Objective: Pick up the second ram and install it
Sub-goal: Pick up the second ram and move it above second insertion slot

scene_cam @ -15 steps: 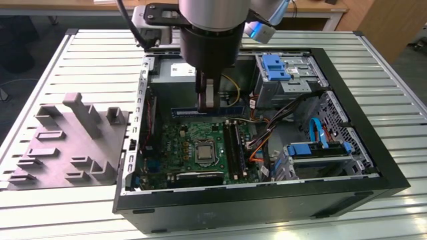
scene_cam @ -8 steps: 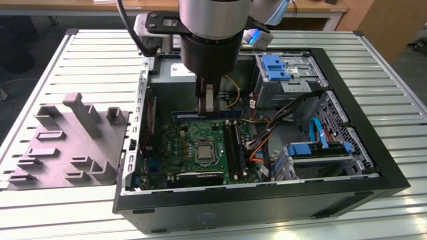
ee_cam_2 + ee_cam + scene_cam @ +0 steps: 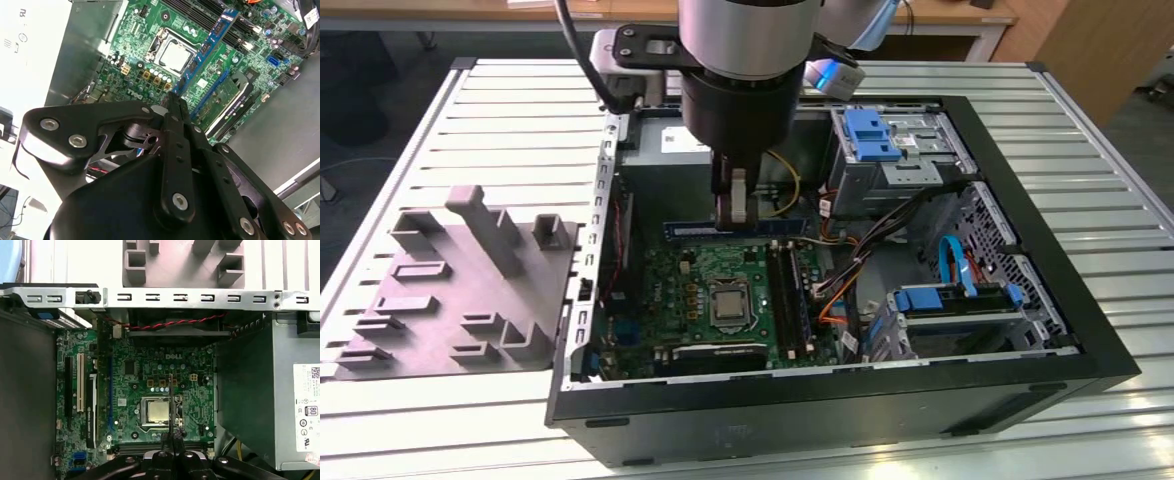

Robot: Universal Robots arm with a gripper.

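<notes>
The gripper hangs inside the open computer case, which lies on its side on the slatted metal counter. Its fingers are clamped together on the second ram, pinching the dark blue-green stick near the middle of its length. The stick is held on edge and level, with both ends reaching out past the fingers.

In the exterior view the ram sits clear above the motherboard, near the board's far edge. It is not seated in anything. It runs crosswise to the long black memory slots, which lie just to the exterior view's right of the processor socket.

In the first wrist view the stick shows edge-on as a thin dark line. It rises from the gripper and passes in front of the silver socket. In the second wrist view the ram stretches away from the gripper as a blue strip over the green board, beside the socket.

A grey moulded fixture rests on the counter beside the case, at the exterior view's left.
</notes>
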